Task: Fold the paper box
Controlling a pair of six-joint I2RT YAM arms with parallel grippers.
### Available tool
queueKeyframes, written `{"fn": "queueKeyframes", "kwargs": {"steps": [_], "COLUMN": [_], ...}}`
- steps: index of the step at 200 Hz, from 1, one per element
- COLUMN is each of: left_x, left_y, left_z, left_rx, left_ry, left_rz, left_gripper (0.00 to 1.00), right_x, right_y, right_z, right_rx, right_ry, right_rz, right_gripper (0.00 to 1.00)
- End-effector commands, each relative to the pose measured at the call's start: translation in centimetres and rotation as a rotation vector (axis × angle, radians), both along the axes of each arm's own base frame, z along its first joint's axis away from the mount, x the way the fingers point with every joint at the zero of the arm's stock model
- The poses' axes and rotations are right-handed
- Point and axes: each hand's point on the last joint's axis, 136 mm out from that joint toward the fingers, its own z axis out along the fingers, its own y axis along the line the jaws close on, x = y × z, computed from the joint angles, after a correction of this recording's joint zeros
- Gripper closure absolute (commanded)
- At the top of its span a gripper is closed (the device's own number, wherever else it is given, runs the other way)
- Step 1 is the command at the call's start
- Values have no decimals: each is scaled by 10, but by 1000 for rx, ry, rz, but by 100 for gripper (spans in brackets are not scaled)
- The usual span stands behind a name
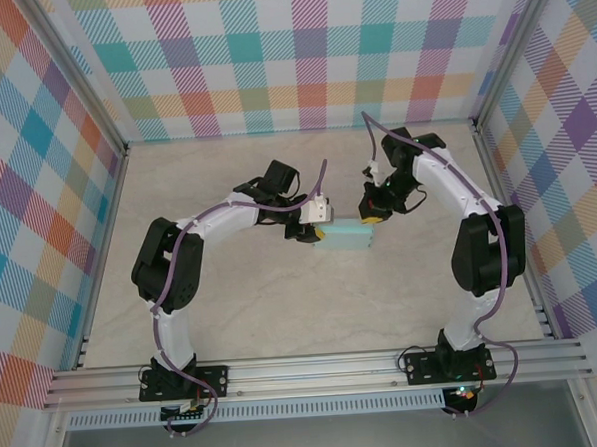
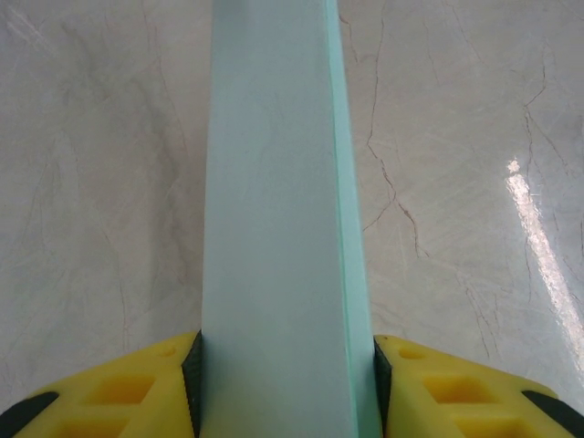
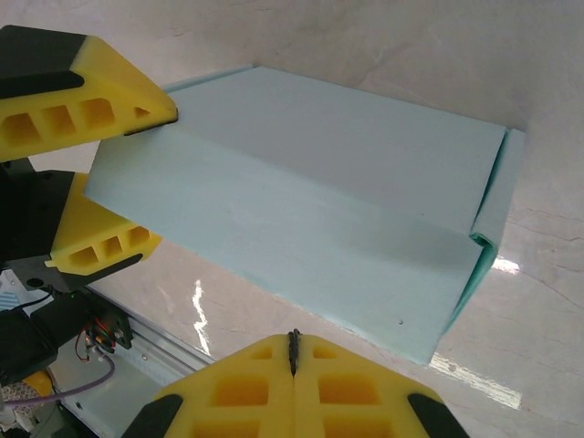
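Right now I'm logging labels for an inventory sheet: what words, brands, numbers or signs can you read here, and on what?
No text can be read.
The paper box is plain on every face in view.
The left gripper holding it has no marks on its yellow fingers.
The checked walls and the table bear no words.

On my left wrist feed the paper box runs off the top and bottom edges — and from above the left claw hides its end.
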Motion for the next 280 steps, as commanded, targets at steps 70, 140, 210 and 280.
{"fn": "queueKeyframes", "kwargs": {"steps": [70,140,210,280], "left_x": [-30,-28,-30,-32], "left_y": [23,20,20,19], "left_z": [-51,-51,-53,-51], "left_rx": [134,121,126,115], "left_ry": [185,183,194,205], "left_rz": [-22,-47,-49,-57], "left_gripper": [55,55,55,55], "right_x": [-30,9,2,-6], "right_y": [-38,-36,-8,-40], "right_z": [-74,10,-18,-64], "right_rx": [-154,0,193,183], "right_ry": [44,-82,8,65], "right_rz": [-60,-162,-147,-253], "right_gripper": [100,87,95,100]}}
